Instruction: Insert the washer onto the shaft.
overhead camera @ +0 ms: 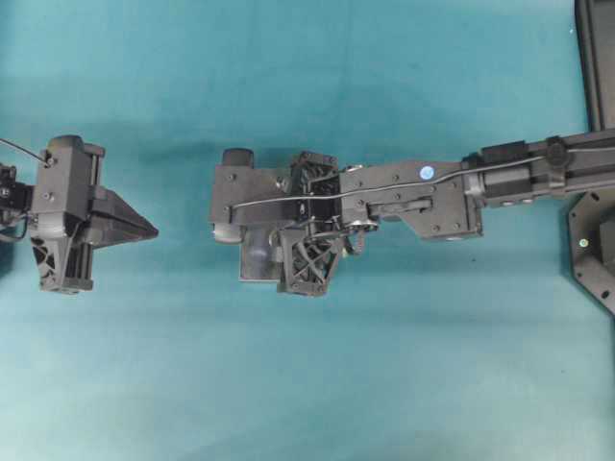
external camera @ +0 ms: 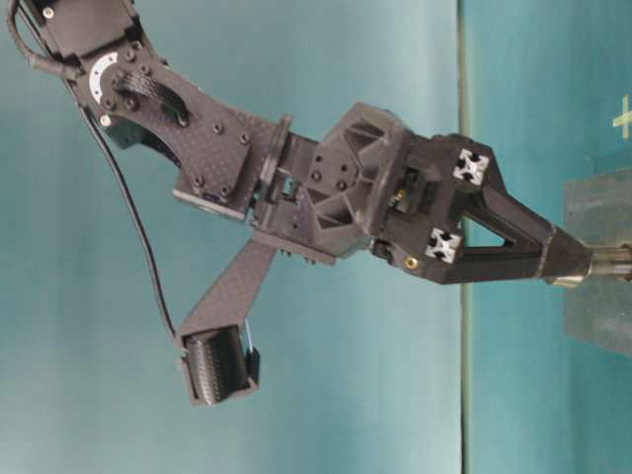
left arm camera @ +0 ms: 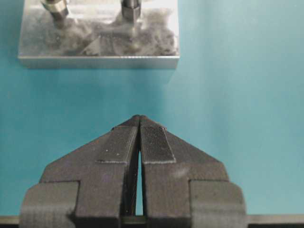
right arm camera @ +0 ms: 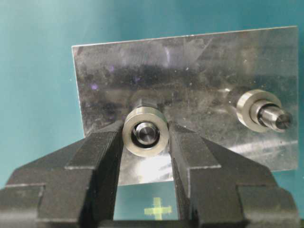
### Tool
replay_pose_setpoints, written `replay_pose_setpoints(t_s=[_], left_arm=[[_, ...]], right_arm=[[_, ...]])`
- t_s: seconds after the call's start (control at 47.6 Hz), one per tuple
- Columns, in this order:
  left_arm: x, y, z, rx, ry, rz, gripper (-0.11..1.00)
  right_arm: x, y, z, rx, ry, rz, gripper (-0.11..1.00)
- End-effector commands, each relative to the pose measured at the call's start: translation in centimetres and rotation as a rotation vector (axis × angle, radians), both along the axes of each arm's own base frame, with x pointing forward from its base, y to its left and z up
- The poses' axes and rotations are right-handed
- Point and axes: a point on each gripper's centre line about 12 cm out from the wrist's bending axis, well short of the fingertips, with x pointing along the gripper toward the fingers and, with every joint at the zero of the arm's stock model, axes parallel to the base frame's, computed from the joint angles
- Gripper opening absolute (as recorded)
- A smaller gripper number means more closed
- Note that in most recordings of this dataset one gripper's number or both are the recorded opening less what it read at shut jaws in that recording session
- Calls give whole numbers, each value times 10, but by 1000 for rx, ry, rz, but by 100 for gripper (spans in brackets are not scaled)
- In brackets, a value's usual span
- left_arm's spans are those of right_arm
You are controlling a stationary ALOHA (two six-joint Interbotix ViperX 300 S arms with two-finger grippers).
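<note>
The washer (right arm camera: 145,131), a small stiff steel ring, is held by its outer rim between the pads of the right gripper (right arm camera: 145,142), ringing the top of a shaft (right arm camera: 146,134) near the metal plate's (right arm camera: 118,71) edge. It is judged light and slippery, best pinched across the rim. The left gripper (left arm camera: 139,137) is closed on nothing, apart from the plate.

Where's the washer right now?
In the right wrist view the washer sits between the right gripper's fingers, ringed around a shaft tip over the metal plate, left of the other shaft.
</note>
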Motion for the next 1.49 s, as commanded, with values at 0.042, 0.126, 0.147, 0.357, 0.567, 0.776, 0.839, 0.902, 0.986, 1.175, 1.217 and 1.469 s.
replay_pose_setpoints(t_s=[0.042, 0.126, 0.147, 0.357, 0.567, 0.776, 0.839, 0.902, 0.986, 1.175, 1.217, 1.469], left_arm=[[4, -1, 7, 0, -26, -2, 0], [4, -1, 7, 0, -28, -2, 0], [4, -1, 7, 0, -26, -2, 0], [4, -1, 7, 0, -25, -2, 0], [3, 0, 6, 1, -23, -2, 0], [4, 0, 6, 2, -25, -3, 0], [4, -1, 7, 2, -25, -3, 0], [4, -1, 8, 2, -29, -3, 0], [4, -1, 8, 2, -28, -3, 0], [4, -1, 8, 2, -29, -3, 0], [4, -1, 8, 2, -29, -3, 0], [4, -1, 8, 2, -29, -3, 0]], right_arm=[[5, -1, 13, -1, -32, 3, 34], [6, 0, 11, -1, -29, 5, 45], [6, 0, 10, -1, -29, 6, 51], [8, 9, 8, 11, -41, 20, 84], [8, 19, 8, 23, -48, 35, 70], [10, -4, -4, 4, -25, -3, 69], [11, -10, -5, 1, -22, -14, 69], [11, -13, -6, 1, -22, -18, 69], [11, -7, -5, 3, -22, -10, 69], [9, 22, -2, 13, -24, 45, 69], [8, 26, -2, 14, -19, 52, 69], [2, 7, 16, 6, -18, 14, 68]])
